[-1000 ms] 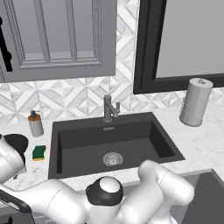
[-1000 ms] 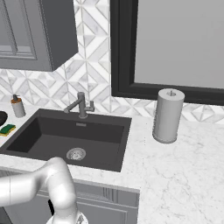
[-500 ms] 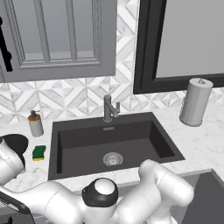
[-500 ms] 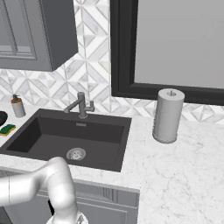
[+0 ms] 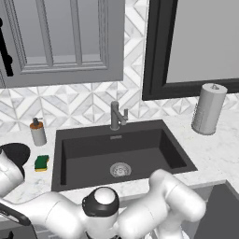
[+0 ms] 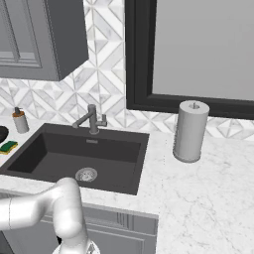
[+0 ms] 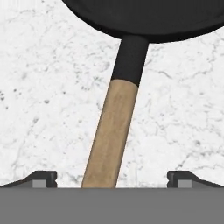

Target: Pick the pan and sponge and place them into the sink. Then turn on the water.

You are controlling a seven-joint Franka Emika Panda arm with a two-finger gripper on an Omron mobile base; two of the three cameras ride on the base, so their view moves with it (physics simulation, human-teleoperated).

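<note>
A white marble counter (image 5: 219, 154) is seen with the dark sink (image 5: 122, 151) set into it. On its left part, the pan (image 5: 14, 153), the sponge (image 5: 41, 162) and a soap dispenser (image 5: 38, 132) are placed near one another. A paper towel roll (image 5: 208, 108) is stood upright to the right of the sink.

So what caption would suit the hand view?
Open gripper poised over the pan, its fingertips straddling the wooden handle.

We find no readable text, label, brand, number or sign anywhere around the sink (image 5: 121, 154). The soap dispenser (image 5: 38, 132) to the left of the sink and the paper towel roll (image 5: 208, 108) to its right both carry plain, unmarked surfaces.
</note>
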